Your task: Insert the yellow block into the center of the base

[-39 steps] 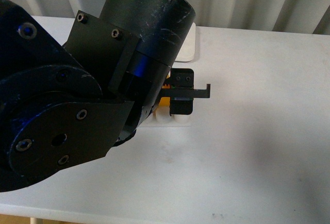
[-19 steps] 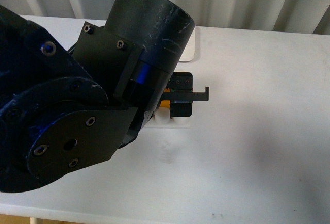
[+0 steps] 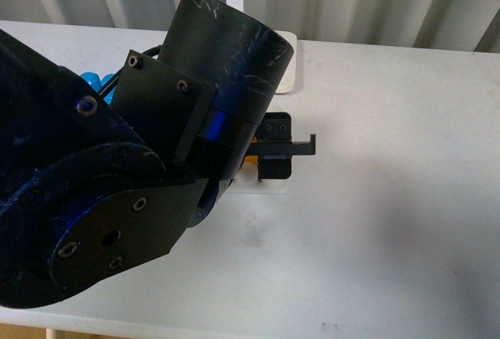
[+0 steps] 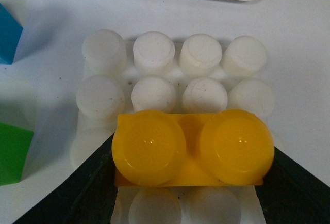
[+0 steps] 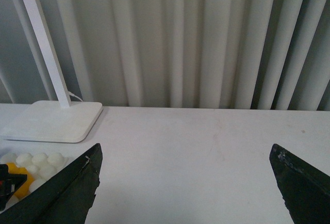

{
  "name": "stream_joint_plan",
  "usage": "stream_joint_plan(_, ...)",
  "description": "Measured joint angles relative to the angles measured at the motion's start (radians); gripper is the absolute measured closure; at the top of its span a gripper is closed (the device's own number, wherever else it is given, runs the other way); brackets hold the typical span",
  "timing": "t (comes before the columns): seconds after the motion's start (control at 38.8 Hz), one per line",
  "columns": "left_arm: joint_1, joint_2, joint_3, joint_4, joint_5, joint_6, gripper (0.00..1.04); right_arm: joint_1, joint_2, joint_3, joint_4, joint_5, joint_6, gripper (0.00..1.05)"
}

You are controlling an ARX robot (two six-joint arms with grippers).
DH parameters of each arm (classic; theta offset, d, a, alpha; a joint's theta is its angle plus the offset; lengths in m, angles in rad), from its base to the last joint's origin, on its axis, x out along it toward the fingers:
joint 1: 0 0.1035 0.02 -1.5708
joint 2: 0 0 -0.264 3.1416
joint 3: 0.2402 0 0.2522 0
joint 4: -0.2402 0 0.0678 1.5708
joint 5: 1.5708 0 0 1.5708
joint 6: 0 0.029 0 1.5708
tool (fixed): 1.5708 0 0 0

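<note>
In the left wrist view the yellow block, with two round studs up, is held between the black fingers of my left gripper. It sits over the middle columns of the white studded base, with two rows of studs showing beyond it. I cannot tell whether it is pressed down. In the front view the left gripper is over the base, and a sliver of the yellow block shows. My right gripper is open and empty above bare table.
A blue brick and a green brick lie beside the base. The white stand foot with its pole stands behind the base. My large left arm hides much of the table. Curtains hang at the back.
My left arm has shifted a little and the gripper has sunk slightly over the base, still holding the yellow block. A blue brick now shows behind the arm.
</note>
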Motion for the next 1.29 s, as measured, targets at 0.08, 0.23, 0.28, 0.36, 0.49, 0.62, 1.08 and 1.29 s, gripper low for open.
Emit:
stream_joint_plan(0.08,-0.002,0.011,0.004,0.001,-0.005,0.001,0.39,0.0,0.0,0.0,0.0,0.0,0.0,0.09)
stream_joint_plan(0.23,-0.005,0.025,0.014,-0.004,-0.016,0.008,0.39,0.0,0.0,0.0,0.0,0.0,0.0,0.09)
stream_joint_plan(0.28,-0.006,0.027,0.016,-0.005,-0.016,0.008,0.39,0.0,0.0,0.0,0.0,0.0,0.0,0.09)
stream_joint_plan(0.36,-0.007,0.034,0.019,-0.005,-0.018,0.009,0.39,0.0,0.0,0.0,0.0,0.0,0.0,0.09)
stream_joint_plan(0.49,-0.009,0.046,0.02,0.002,-0.023,0.01,0.39,0.0,0.0,0.0,0.0,0.0,0.0,0.09)
stream_joint_plan(0.62,-0.011,0.05,0.02,0.011,-0.025,0.01,0.39,0.0,0.0,0.0,0.0,0.0,0.0,0.09)
stream_joint_plan(1.08,0.014,-0.029,-0.016,-0.006,0.007,0.016,0.05,0.0,0.0,0.0,0.0,0.0,0.0,0.09)
stream_joint_plan(1.29,0.042,-0.15,-0.052,-0.022,-0.004,0.015,0.06,0.0,0.0,0.0,0.0,0.0,0.0,0.09)
